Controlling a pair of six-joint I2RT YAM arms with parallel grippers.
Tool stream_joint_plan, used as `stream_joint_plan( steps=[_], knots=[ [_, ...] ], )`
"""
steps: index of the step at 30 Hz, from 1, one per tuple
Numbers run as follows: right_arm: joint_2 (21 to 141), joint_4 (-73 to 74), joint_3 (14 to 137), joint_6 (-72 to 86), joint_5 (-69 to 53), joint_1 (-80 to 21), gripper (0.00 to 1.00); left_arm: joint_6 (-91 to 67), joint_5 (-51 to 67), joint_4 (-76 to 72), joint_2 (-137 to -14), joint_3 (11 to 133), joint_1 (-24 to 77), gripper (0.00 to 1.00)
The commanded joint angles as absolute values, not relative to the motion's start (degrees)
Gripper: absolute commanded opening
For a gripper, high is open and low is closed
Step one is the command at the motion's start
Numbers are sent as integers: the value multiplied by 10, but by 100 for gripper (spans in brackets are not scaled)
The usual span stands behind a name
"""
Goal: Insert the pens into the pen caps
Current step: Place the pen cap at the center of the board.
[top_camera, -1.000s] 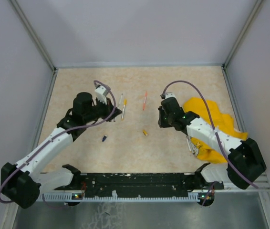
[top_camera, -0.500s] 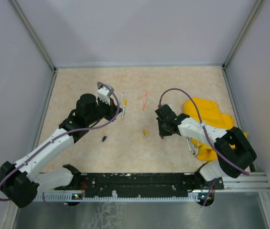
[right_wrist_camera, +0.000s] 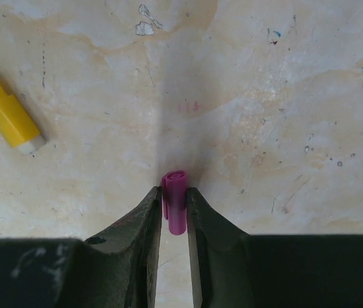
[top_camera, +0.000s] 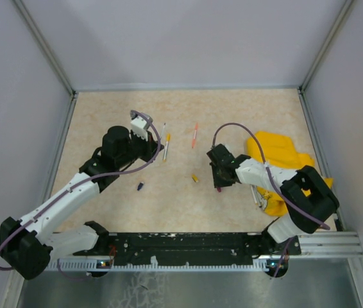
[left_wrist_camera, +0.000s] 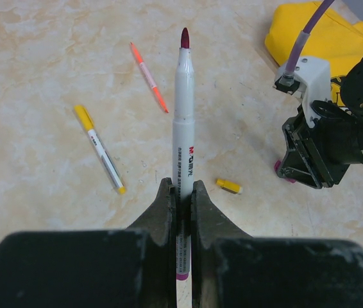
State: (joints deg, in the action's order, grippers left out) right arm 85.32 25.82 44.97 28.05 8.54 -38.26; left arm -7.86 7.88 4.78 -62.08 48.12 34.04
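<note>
Purple cap [right_wrist_camera: 175, 200], on the table [right_wrist_camera: 265, 96] at four o'clock from the yellow cap [right_wrist_camera: 8, 120], sits between the close-set jaws of our right gripper [right_wrist_camera: 174, 190], pinched or not we cannot tell, so we should centre it before squeezing, while our left gripper [left_wrist_camera: 181, 189] clamps the purple-tipped white marker [left_wrist_camera: 183, 122].

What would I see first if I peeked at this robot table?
The big yellow cloth on the right side of the table jumps out first. Next is the left gripper, left of the middle, pinching a white pen whose dark red tip sticks out ahead. Just left of the cloth, the right gripper straddles a small purple cap lying on the tabletop.
</note>
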Motion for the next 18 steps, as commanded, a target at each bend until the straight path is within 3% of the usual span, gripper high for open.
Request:
stream_joint_plan(
  steps=[1, 18],
  knots=[
    [858, 254, 451, 278, 69, -387, 23, -73, 73, 33, -619, 486, 342, 0],
    [886, 309, 482, 254, 54, -387, 25, -72, 67, 36, -617, 487, 342, 0]
  ],
)
